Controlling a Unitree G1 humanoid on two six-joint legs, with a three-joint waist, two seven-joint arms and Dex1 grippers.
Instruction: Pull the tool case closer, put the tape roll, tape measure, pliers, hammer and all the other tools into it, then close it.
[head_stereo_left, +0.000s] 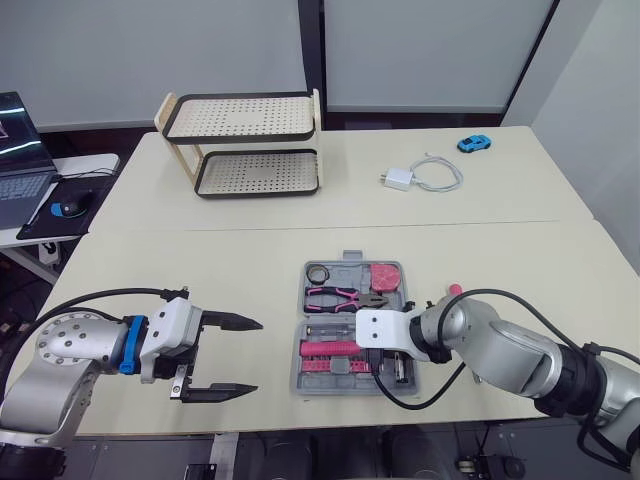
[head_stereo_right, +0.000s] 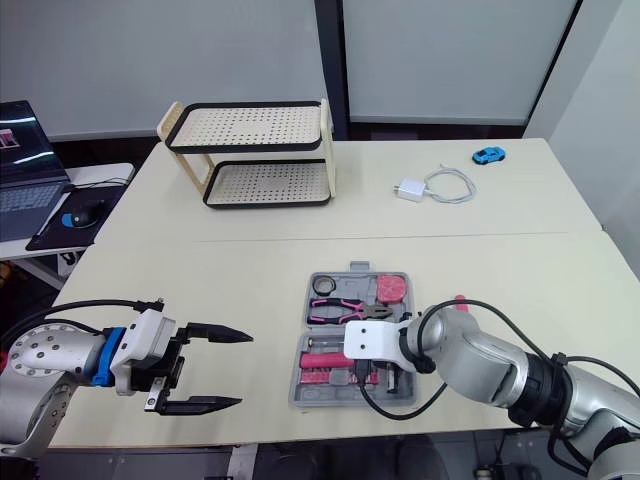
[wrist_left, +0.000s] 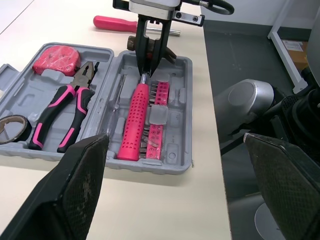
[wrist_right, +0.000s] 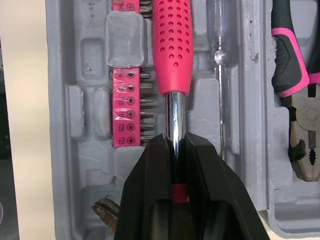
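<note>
The grey tool case (head_stereo_left: 347, 270) lies open near the table's front edge. Its far half holds a black tape roll (head_stereo_left: 319, 273), a pink tape measure (head_stereo_left: 385, 276) and pink-handled pliers (head_stereo_left: 345, 297). In the near half lie the pink-handled hammer (head_stereo_left: 330, 348), a pink bit strip (wrist_right: 131, 105) and a thin screwdriver (wrist_right: 218, 55). My right gripper (wrist_right: 174, 142) is shut on the hammer's chrome shaft just past the handle. A pink screwdriver (wrist_left: 115, 22) lies on the table behind my right arm. My left gripper (head_stereo_left: 257, 355) hangs open left of the case, holding nothing.
A two-tier perforated rack (head_stereo_left: 250, 150) stands at the back left of the table. A white charger with cable (head_stereo_left: 420, 177) and a blue toy car (head_stereo_left: 474, 143) lie at the back right. A laptop (head_stereo_left: 20, 160) and mouse (head_stereo_left: 68, 208) sit on a side desk.
</note>
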